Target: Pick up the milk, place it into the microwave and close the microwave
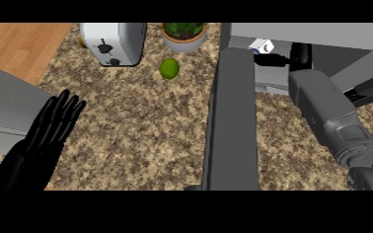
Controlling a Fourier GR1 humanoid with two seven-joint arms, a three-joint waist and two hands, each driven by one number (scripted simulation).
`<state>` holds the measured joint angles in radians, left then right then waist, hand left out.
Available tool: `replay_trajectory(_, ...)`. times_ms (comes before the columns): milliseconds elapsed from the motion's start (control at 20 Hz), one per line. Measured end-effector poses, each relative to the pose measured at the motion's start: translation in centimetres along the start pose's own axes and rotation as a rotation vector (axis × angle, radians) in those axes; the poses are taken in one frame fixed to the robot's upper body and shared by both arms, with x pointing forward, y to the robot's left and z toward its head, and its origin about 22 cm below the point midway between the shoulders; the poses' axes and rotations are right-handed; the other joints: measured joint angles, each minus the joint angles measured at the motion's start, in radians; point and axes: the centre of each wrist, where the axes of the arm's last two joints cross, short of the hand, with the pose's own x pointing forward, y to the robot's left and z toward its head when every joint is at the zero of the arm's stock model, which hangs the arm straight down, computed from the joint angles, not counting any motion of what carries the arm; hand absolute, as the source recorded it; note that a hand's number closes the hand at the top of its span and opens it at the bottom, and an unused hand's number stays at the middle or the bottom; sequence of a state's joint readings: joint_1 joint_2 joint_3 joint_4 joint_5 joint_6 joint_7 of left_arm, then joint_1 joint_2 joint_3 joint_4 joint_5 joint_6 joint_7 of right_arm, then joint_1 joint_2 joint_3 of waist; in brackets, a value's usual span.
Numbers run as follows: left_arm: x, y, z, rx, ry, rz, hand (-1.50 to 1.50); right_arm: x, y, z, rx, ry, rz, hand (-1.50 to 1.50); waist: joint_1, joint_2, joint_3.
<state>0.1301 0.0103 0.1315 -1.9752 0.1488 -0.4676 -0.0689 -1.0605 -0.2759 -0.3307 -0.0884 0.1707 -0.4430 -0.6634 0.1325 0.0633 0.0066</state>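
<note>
Speckled brown-and-cream stone covers the desk, which fills most of the head view; a strip of wooden floor shows at the upper left, and a plain grey panel borders the desk on the left side. A white and silver toaster stands at the back left of the desk, a potted plant in a light grey pot with an orange-brown rim stands just to its right, and a green lime-like fruit lies on the stone in front of the plant, apart from both. The microwave sits at the back right, and its dark grey door is swung wide open, seen edge-on and running from the cavity towards the lower edge of the view. The milk, a small white carton with a blue mark, is inside the microwave cavity, near its left side. The right robot hand is reached into the cavity just beside the carton, with the grey forearm stretching in from the lower right; whether its fingers are apart or clamped on the milk cannot be told. The left robot hand rests at the lower left of the view, fingers straight, together and pointing up, holding nothing.
</note>
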Motion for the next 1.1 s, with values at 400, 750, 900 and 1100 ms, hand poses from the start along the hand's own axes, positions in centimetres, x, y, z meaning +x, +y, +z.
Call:
replay_trajectory(400, -0.3, -0.9, -0.1, 0.000, 0.004, 0.000, -1.50, -1.8, 0.7, 2.0, 0.022, 0.005, -0.067, -1.50, -0.023, -0.014, -0.001)
replay_trajectory(750, -1.4, -1.4, 0.0, -0.038, 0.035, 0.020, -1.50, -3.6, 1.5, 4.3, 0.064, 0.007, -0.154, -1.50, -0.050, -0.026, -0.002)
replay_trajectory(900, -2.0, -1.8, -0.2, -0.060, 0.054, 0.035, -1.50, -4.5, 2.0, 5.5, 0.089, 0.008, -0.207, -1.50, -0.063, -0.031, -0.003)
replay_trajectory(1100, -2.8, -2.4, -1.2, -0.111, 0.074, 0.042, -1.50, -5.7, 2.4, 7.2, 0.123, 0.007, -0.276, -1.50, -0.085, -0.040, -0.004)
